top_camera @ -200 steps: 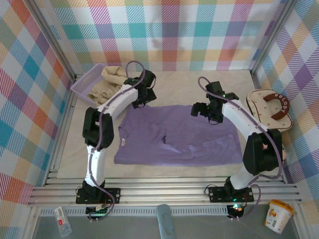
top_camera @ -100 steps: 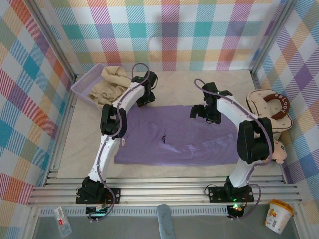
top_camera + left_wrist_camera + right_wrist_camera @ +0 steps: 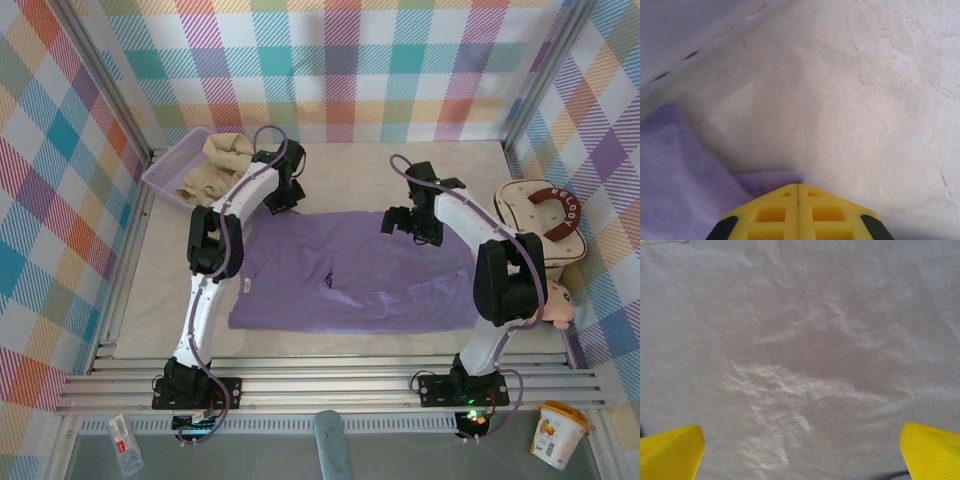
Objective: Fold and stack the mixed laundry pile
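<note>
- The lavender-purple cloth T-shirt (image 3: 350,270) lies spread flat at the centre of the beige worktop (image 3: 460,165). Its small dark chest mark faces up.
- The cream-beige cloth shirt (image 3: 222,160) lies crumpled in the lavender plastic mesh basket (image 3: 160,178), at the far-left corner of the worktop.
- The left tool (image 3: 798,189) is at the T-shirt's far-left corner. Its yellow fingers are pressed together and pinch a fold of the purple fabric at their tips.
- The right tool (image 3: 800,450) hovers over the far-right part of the T-shirt. Its yellow fingers are spread wide and grip nothing.
- The cream padded bag with a brown handle (image 3: 545,225) rests at the right edge of the worktop, just beside the T-shirt's right side.
</note>
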Robot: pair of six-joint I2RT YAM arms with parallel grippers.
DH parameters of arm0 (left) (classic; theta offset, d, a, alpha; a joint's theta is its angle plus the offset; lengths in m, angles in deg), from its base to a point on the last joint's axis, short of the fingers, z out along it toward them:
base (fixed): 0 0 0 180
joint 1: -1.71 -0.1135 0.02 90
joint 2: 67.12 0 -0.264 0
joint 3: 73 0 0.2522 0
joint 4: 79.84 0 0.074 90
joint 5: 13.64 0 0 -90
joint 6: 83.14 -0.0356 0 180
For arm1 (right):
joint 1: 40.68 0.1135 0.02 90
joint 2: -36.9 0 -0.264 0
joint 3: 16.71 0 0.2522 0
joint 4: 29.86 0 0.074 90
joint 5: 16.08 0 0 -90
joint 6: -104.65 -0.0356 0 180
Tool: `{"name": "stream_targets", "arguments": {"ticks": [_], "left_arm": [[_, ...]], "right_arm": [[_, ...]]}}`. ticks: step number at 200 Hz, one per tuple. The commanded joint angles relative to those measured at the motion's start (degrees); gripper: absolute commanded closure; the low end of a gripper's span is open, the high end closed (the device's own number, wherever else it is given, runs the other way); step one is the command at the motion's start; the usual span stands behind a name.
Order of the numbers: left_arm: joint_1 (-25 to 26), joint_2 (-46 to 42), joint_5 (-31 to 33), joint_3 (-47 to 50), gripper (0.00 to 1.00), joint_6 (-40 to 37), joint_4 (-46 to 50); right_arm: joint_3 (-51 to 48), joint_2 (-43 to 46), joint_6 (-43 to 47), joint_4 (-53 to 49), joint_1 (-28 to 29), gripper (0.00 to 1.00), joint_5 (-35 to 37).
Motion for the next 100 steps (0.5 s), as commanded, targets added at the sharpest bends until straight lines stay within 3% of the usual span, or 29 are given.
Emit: {"name": "stream_targets", "arguments": {"ticks": [1, 27, 52, 77, 100], "left_arm": [[0.5, -7.9, -0.8, 2.9, 1.0, 0.6, -0.1], [1.9, -15.4, 1.1, 8.9, 1.0, -1.0, 0.7], [4.6, -25.1, 2.6, 22.8, 1.0, -1.7, -0.2], [6.7, -34.6, -1.1, 39.5, 1.0, 3.4, -3.9], [13.1, -40.7, -5.5, 50.4, 1.0, 4.4, -5.9]], "right_arm": [[-1.4, 0.3, -0.4, 0.0, -0.4, 0.0, -0.6], [-3.2, 1.5, -0.6, 0.8, -0.4, 0.0, -1.0], [-4.8, 1.8, -0.6, 1.6, -0.3, 0.0, -1.1], [-5.4, 1.6, -0.6, 1.5, -0.3, 0.0, -1.6], [-4.9, 1.1, -0.1, 1.4, -0.4, 0.0, -1.4]]}}
